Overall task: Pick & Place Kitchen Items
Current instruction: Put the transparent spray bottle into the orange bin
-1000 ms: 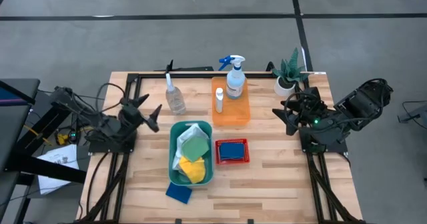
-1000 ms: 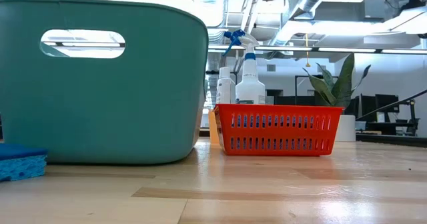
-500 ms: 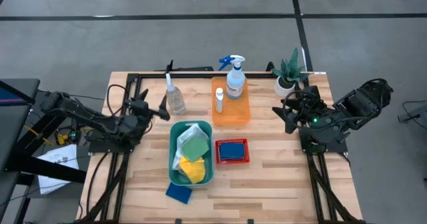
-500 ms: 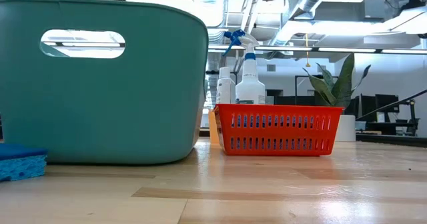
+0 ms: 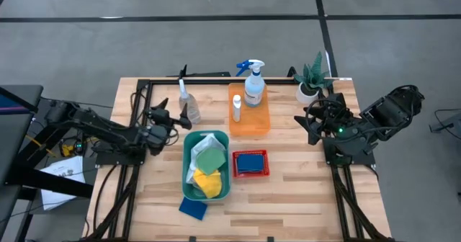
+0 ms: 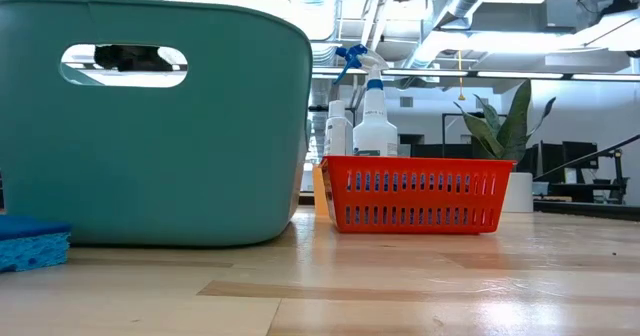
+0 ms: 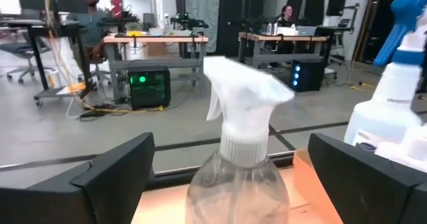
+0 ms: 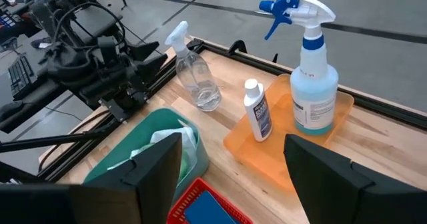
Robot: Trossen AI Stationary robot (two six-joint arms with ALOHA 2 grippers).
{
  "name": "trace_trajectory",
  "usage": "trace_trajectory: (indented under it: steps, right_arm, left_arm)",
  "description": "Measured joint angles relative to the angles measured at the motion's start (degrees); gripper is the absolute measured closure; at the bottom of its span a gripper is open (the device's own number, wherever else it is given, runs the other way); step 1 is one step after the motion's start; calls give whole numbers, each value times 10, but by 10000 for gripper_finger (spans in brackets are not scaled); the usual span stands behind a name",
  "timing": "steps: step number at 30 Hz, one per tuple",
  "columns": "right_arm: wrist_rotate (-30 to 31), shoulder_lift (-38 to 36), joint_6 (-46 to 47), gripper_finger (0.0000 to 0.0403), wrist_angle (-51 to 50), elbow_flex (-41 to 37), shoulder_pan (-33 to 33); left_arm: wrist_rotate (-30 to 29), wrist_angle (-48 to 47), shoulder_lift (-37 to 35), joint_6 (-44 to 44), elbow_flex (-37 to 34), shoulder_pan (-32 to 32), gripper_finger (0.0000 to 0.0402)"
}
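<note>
A clear spray bottle [image 7: 239, 164] with a white trigger stands upright on the table's far left [image 5: 189, 106]. My left gripper [image 5: 175, 116] is open and level, its fingers pointing at the bottle but still short of it. A spray bottle with a blue trigger [image 5: 253, 83] and a small white bottle [image 5: 236, 109] stand in an orange tray [image 5: 259, 122]. White, green and yellow cloths [image 5: 207, 163] lie in a teal bin [image 5: 187, 163]. One blue sponge [image 5: 250, 163] sits in a red basket [image 5: 250, 173]; another [image 5: 192, 207] lies on the table. My right gripper [image 5: 308, 124] waits open at the right.
A potted plant [image 5: 311, 80] stands at the far right corner, close to my right gripper. A black frame rail [image 5: 209, 78] runs along the far edge behind the bottles. Bare wood shows on the near right of the table [image 5: 302, 206].
My left gripper has moved toward the table's right and a little down, turning as it went, up to the clear spray bottle. Its fingers now point at the bottle but are not yet around it. Nothing else has moved.
</note>
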Motion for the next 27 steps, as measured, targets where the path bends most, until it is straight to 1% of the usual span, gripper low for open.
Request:
trace_trajectory:
  steps: [2, 6, 9, 11, 15, 18, 21, 24, 27]
  right_arm:
    - [0, 0, 0, 148, -1, 0, 0]
    - [0, 0, 0, 148, -3, 0, 0]
    - [0, 0, 0, 148, -8, 0, 0]
    - [0, 0, 0, 148, -9, 0, 0]
    - [0, 0, 0, 148, -14, 0, 0]
    - [0, 0, 0, 148, -18, 0, 0]
    - [0, -4, 0, 148, -20, 0, 0]
    - [1, -3, 0, 148, -20, 0, -3]
    - [1, -5, 0, 148, -21, 0, -5]
  left_arm:
    - [3, 1, 19, -15, 0, 7, 11]
    - [58, 14, 42, -20, 0, 33, 15]
    - [66, 29, 53, -20, 0, 57, 21]
    - [81, 44, 56, -20, 0, 77, 24]
    - [143, 49, 56, -20, 0, 119, 33]
    - [165, 49, 56, -20, 0, 142, 38]
    - [183, 49, 56, -20, 0, 158, 44]
    - [217, 47, 56, -20, 0, 168, 50]
    - [225, 43, 56, -19, 0, 174, 57]
